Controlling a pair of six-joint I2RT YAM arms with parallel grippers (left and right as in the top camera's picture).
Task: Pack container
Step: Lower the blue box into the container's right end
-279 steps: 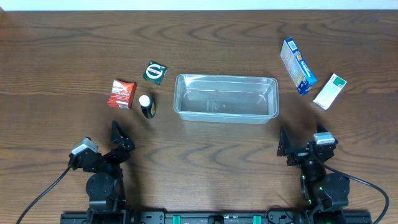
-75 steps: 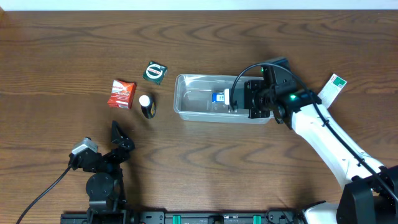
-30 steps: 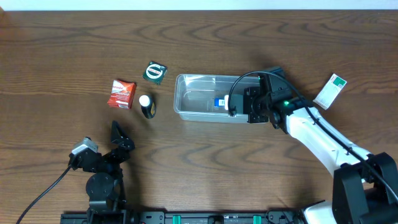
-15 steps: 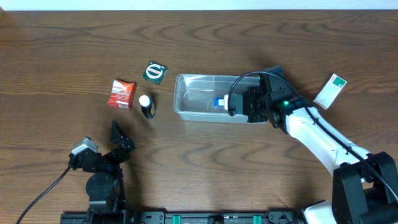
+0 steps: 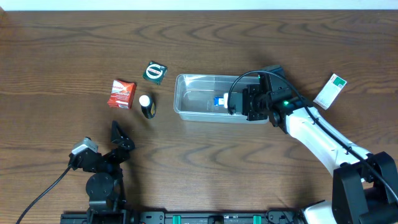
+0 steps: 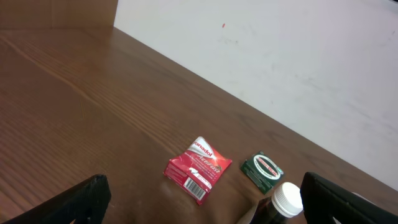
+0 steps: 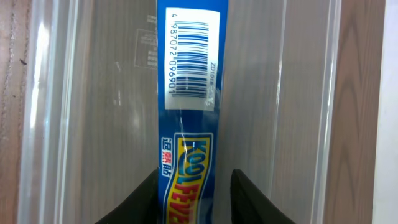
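Container (image 5: 198,99) mid-table. Blue box (image 7: 189,93) is inside it, toward the right end, standing on its narrow edge along the container's length.

Right gripper (image 7: 194,186): jaws a little apart and flanking the box. One finger is at its side and a slim gap shows at the other, so no firm hold.

Risk: the box is balanced on edge. A finger brushing it on the way out could drag or topple it, likely against the container wall.

Right arm reaches in over the container's right end, wrist low, fingers pointing left.

Left gripper (image 5: 120,138) sits near-left, well apart from the container, jaws wide and empty.
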